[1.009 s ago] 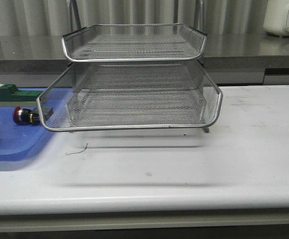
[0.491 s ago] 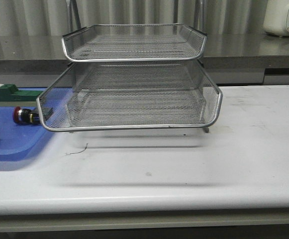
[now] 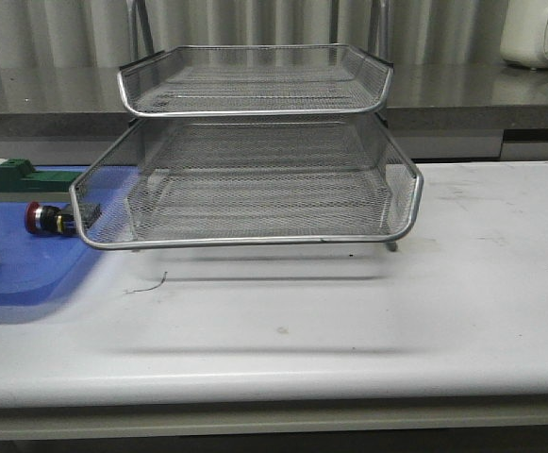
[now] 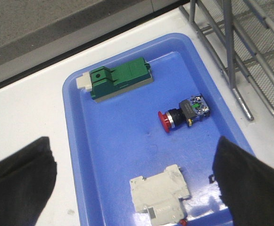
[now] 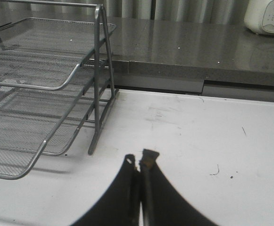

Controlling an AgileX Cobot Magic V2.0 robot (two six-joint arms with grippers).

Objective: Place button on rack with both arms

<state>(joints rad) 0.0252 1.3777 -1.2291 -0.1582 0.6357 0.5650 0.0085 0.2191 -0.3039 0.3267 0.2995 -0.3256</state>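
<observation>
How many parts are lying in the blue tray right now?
3. On the blue tray: the green block toward its far end, the button at mid-tray nearest the rack, and the white breaker at its near end.

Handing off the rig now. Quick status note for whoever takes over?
Left pincer: open, empty, over the blue tray.
Right pincer: shut, empty, over bare table beside the rack.
Button: lying on its side in the blue tray, left of the rack, untouched.
Rack: middle tier slid forward, no button on any tier.
Done: nothing.
Left: pick the button, set it on the rack.
</observation>
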